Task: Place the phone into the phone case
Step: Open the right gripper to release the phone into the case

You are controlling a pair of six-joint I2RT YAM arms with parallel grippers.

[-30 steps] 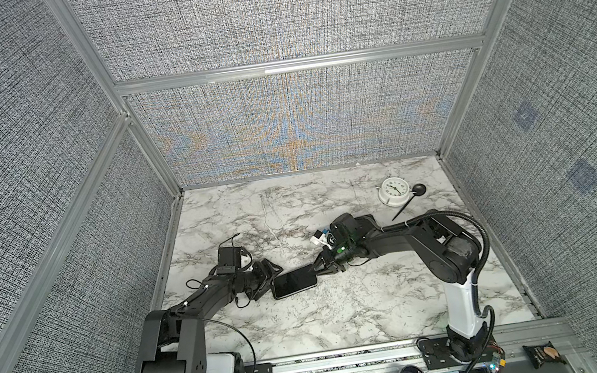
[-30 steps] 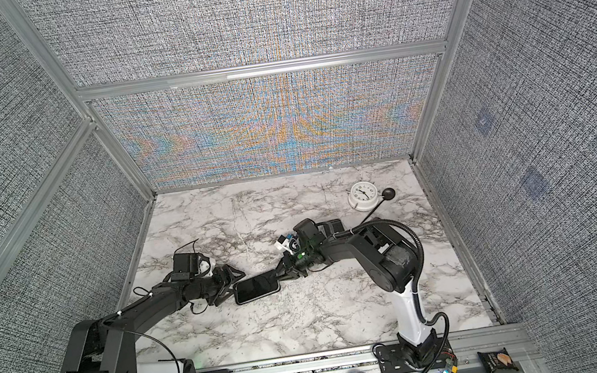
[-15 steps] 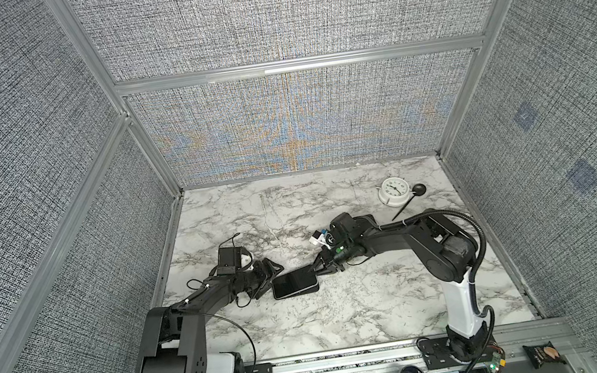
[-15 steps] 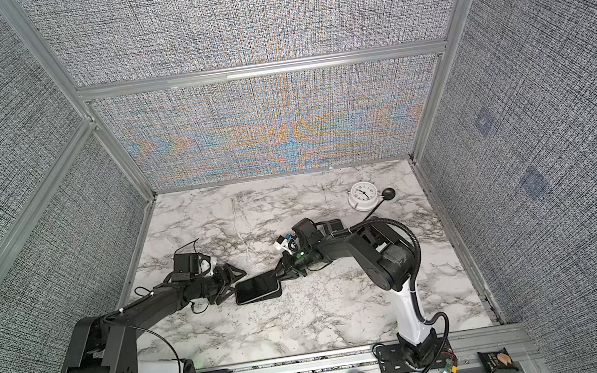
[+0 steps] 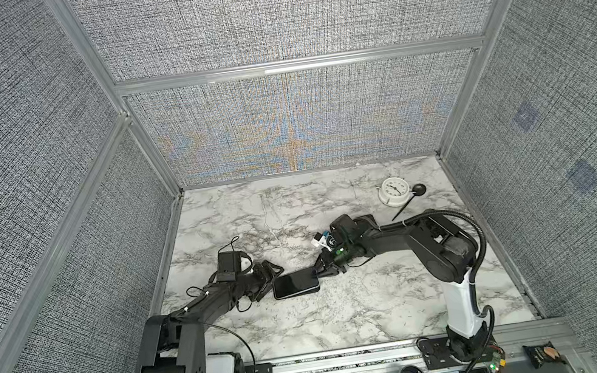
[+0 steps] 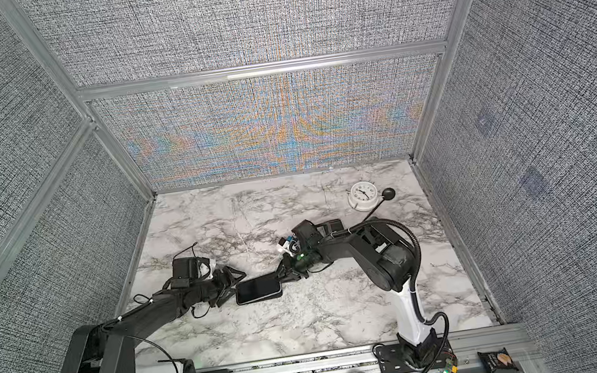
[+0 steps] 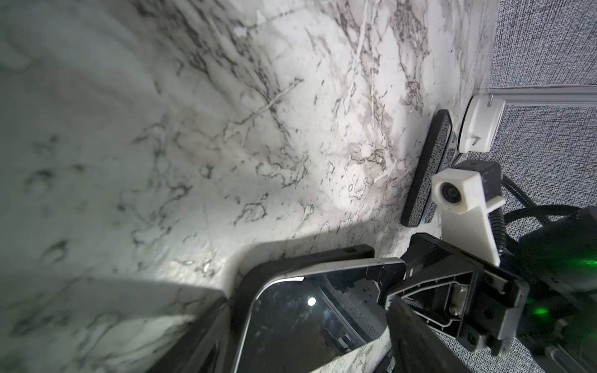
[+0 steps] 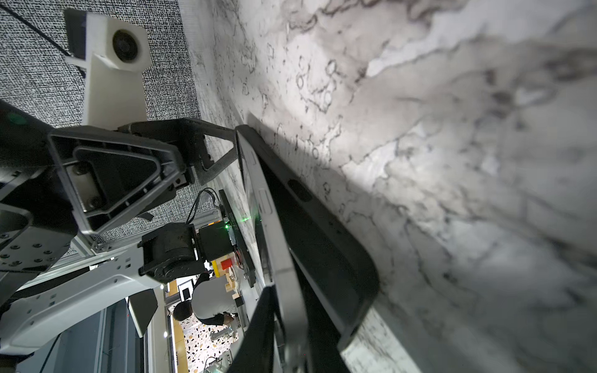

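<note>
The phone (image 5: 295, 284) sits screen-up just below the middle of both top views. Its long axis runs left to right, and the right end is tipped up out of the black phone case (image 7: 307, 258) on the table (image 5: 291, 204). Right pincer (image 5: 318, 270) is nipped nearly closed on that raised end, while left pincer (image 5: 268, 282) gapes wide at the case's left end, holding nothing. Phone's probably stiff, slick-rimmed and glass-faced, so pinch the short end gently.

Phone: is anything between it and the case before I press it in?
No foreign object shows. The phone lies over the case, with its end toward the right arm raised in the right gripper. That gripper's lower jaw seems to sit between phone and case there.
</note>
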